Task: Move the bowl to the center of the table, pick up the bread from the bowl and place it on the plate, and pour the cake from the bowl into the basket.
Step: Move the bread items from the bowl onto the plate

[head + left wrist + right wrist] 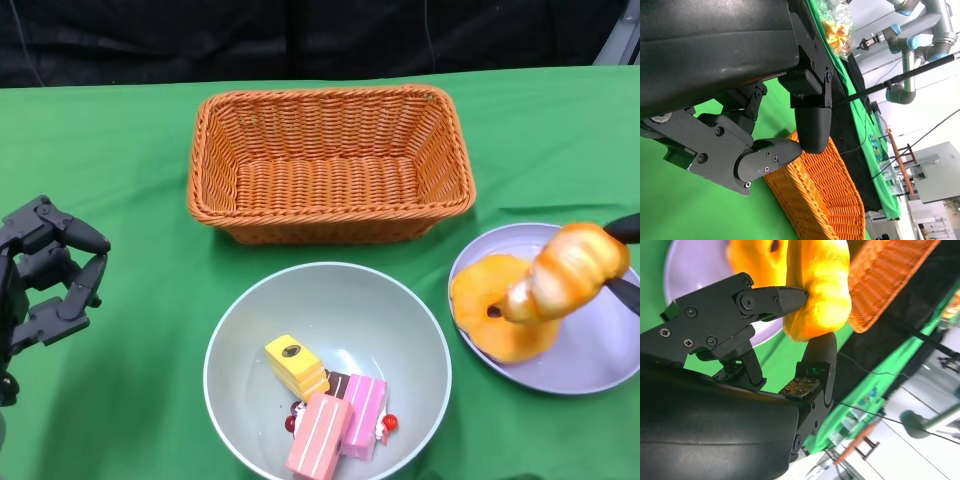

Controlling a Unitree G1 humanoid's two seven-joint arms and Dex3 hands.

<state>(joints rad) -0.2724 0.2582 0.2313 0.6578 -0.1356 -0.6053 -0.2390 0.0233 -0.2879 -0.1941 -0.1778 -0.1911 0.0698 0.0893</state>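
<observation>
My right hand (790,340) pinches the bread (570,270) above the plate (600,372), over a round orange piece. My left hand (45,275) holds nothing, fingers close together. The cake (322,405) sits in the bowl (400,310), near the basket (330,165).

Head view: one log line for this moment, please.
right hand: holds golden bread roll over lavender plate | left hand: empty | grey bowl: cake slices inside | wicker basket: empty

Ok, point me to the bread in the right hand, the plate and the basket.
bread (575,268): head view, middle of the roll, held above the plate.
plate (590,368): head view, bare lilac surface near its right rim.
basket (330,230): head view, front woven wall.
</observation>
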